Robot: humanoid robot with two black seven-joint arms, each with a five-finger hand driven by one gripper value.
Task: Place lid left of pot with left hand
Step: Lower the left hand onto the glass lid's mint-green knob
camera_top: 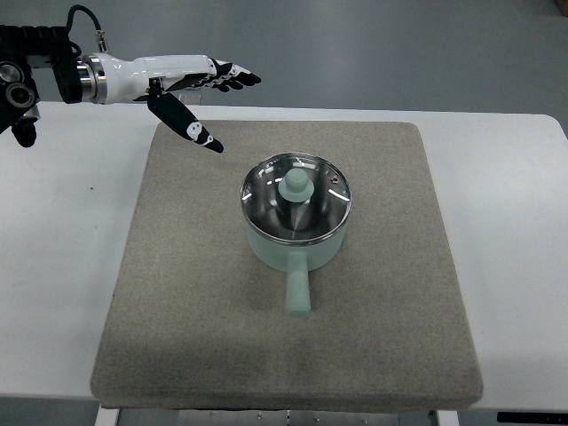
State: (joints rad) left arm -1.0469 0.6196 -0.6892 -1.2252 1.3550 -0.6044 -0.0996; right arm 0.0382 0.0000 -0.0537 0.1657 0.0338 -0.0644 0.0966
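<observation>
Your left hand reaches in from the upper left, above the far left corner of the grey mat, fingers stretched out flat and the thumb angled down toward the mat; it grips nothing. The lid sits on the mint-green pot near the middle of the mat, its green knob upright. The pot's handle points toward you. The mat lies on the white table. Hand and lid are well apart.
</observation>
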